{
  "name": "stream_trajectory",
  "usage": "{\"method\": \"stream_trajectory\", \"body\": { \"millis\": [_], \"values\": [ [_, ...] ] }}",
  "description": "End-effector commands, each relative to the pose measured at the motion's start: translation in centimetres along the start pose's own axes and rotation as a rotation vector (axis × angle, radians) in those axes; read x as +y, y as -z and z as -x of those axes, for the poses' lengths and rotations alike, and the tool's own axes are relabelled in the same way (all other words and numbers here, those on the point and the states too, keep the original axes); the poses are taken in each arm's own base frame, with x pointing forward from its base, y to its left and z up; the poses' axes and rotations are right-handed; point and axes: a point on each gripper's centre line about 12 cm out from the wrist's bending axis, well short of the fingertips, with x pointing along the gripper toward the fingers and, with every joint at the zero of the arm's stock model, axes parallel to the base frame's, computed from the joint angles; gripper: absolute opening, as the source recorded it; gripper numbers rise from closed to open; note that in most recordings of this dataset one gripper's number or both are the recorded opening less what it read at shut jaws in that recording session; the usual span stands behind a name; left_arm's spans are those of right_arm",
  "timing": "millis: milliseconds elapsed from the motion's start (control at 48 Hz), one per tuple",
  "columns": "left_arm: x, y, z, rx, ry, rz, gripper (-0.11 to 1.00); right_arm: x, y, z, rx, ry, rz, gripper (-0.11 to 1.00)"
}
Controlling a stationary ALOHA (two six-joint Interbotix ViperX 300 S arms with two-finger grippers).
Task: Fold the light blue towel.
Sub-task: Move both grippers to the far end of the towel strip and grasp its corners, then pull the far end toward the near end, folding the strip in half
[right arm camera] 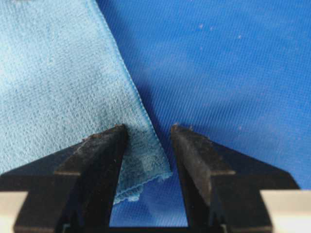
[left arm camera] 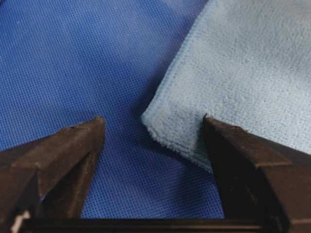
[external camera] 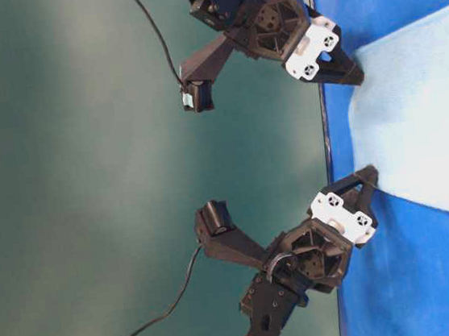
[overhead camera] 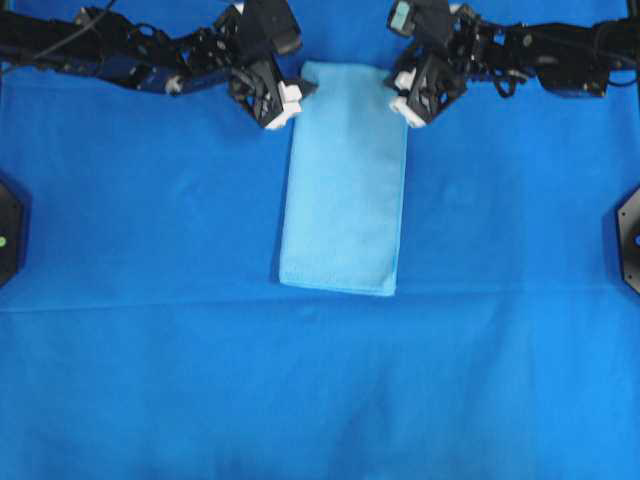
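Observation:
The light blue towel (overhead camera: 345, 185) lies folded into a tall narrow rectangle on the royal-blue table covering (overhead camera: 150, 380). My left gripper (overhead camera: 288, 100) is at the towel's far left corner. In the left wrist view (left arm camera: 153, 119) it is open wide, and the layered towel corner (left arm camera: 175, 126) lies between the fingers, close to the right one. My right gripper (overhead camera: 406, 103) is at the far right corner. In the right wrist view (right arm camera: 148, 127) it is open, and the towel's hemmed corner (right arm camera: 141, 165) lies flat between the fingers, unclamped. Both grippers sit low at the cloth.
The royal-blue covering spreads over the whole table, with a faint crease (overhead camera: 320, 305) across it just below the towel. Black fixtures stand at the left edge (overhead camera: 8, 235) and the right edge (overhead camera: 630, 235). Both arms stretch along the far edge.

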Motion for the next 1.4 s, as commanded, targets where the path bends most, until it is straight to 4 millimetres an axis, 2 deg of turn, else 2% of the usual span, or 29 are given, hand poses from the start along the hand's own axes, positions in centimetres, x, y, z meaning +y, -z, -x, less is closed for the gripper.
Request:
{"method": "stream_trajectory", "body": {
  "millis": [0,42,83,250,292,563,876,1022,1189,1376],
  "values": [
    [0.4,-0.9,0.2,-0.022,-0.009,-0.003,0.71,-0.3,-1.0,0.1,-0.028,0.003,0.003,0.49],
    [0.3,-0.8,0.3,-0.019,-0.007,-0.009,0.65,-0.2,-1.1,0.1,-0.03,0.002,0.004,0.48],
    [0.3,-0.6,0.3,-0.015,-0.007,-0.01,0.54,-0.2,-1.1,0.0,-0.032,0.002,0.009,0.44],
    [0.0,-0.4,0.5,-0.009,-0.001,-0.031,0.1,0.0,-1.0,0.0,-0.026,0.001,0.026,0.04],
    [-0.1,-0.4,0.5,-0.006,0.002,-0.035,0.03,0.1,-0.9,0.0,-0.022,-0.001,0.027,0.03],
    [-0.9,-0.8,0.8,-0.01,0.018,-0.047,0.03,0.3,-1.3,0.1,-0.031,-0.004,0.031,0.03],
    [-0.3,-4.5,3.8,-0.072,0.008,-0.053,0.03,-0.1,-4.2,2.2,-0.079,0.029,0.057,0.03],
    [-0.1,-4.4,4.2,-0.07,0.003,-0.052,0.03,-0.2,-5.2,3.5,-0.106,0.037,0.066,0.03],
    [-0.1,-4.2,4.5,-0.064,0.004,-0.05,0.03,-0.1,-5.3,4.1,-0.116,0.037,0.063,0.03],
    [-0.9,-4.2,5.3,-0.071,0.02,-0.059,0.03,1.2,-4.9,4.9,-0.121,0.012,0.069,0.03]
  ]
}}
